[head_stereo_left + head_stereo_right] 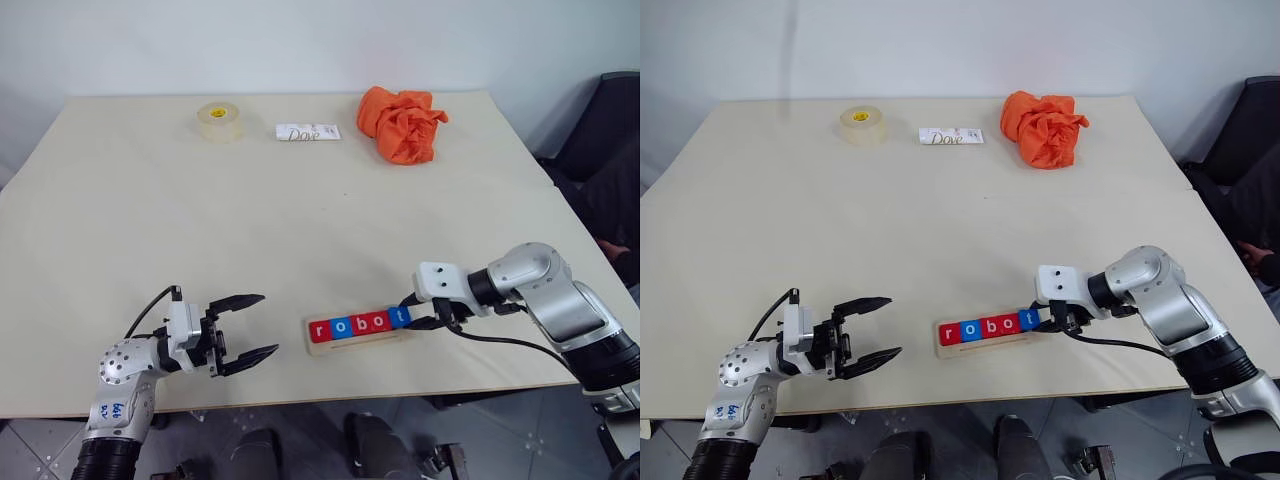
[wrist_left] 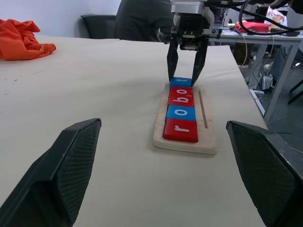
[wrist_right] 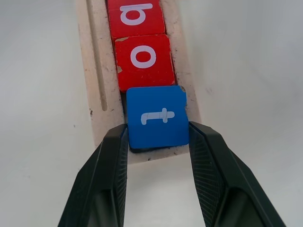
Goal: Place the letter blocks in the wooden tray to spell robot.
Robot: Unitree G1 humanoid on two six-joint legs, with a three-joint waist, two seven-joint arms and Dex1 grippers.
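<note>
**Last tile going in at the tray's right end**

The table (image 1: pixel 300 230) is carrying the whole scene, with a roll of tape (image 1: pixel 220 121), a white Dove packet (image 1: pixel 308 132) and a crumpled orange cloth (image 1: pixel 402 123) lying along its far edge, well apart from the work.

Near the front edge the wooden tray (image 1: pixel 352 343) is lying with its long axis running left to right across the robot's front. The right gripper (image 1: pixel 425 311) is reaching in at the tray's right end, so it is by far the nearer arm; the left gripper (image 1: pixel 245 326) is hovering well to the tray's left, its fingers standing wide apart and holding nothing.

The letter blocks (image 1: pixel 358 324) are sitting in the tray in a row reading r, o, b, o, t. The right gripper's fingers (image 3: pixel 113 156) are pressing on both sides of the blue t tile (image 3: pixel 157 117), which is sitting slightly askew against the red o tile (image 3: pixel 144 60). Judging from this, the t is wanting only to be squared up and let go.
</note>
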